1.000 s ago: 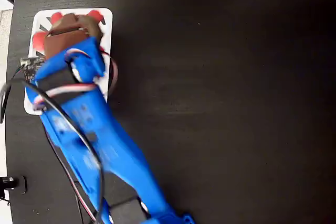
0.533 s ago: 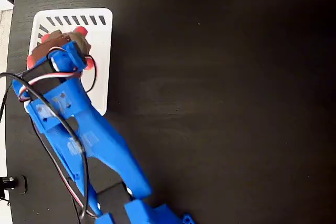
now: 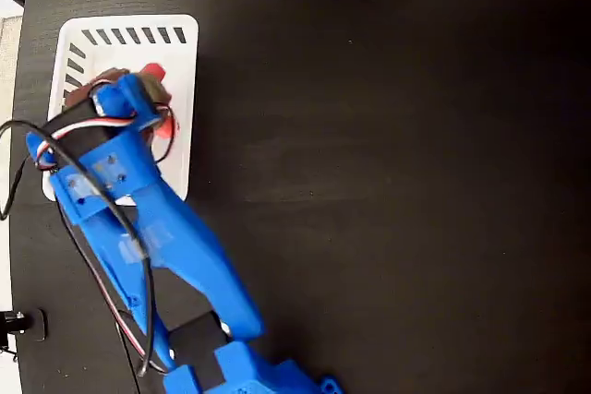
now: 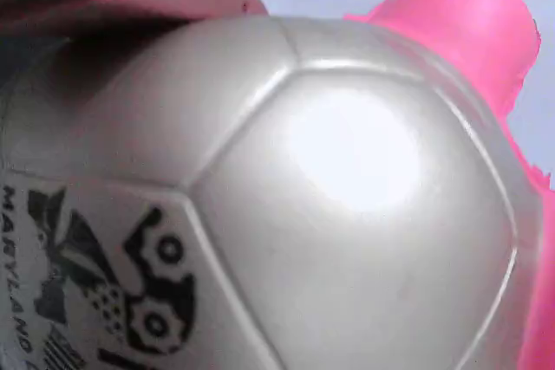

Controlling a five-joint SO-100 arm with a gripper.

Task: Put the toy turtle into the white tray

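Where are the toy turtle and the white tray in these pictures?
toy turtle (image 4: pixel 347 214): wrist view, on its shiny shell.
white tray (image 3: pixel 180 62): fixed view, on its bare floor near the right wall.

toy turtle (image 3: pixel 152 76) mostly hidden under arm (image 3: pixel 138 219); gripper fingers unseen, shell (image 4: pixel 286 205) cropped

In the fixed view, the blue arm (image 3: pixel 148 228) now lies lower over the white tray (image 3: pixel 180 43) than a second ago, uncovering the tray's slotted top wall. The toy turtle (image 3: pixel 152 76) sits nearer the tray's middle, away from that wall, with its red parts showing at the arm's right edge.
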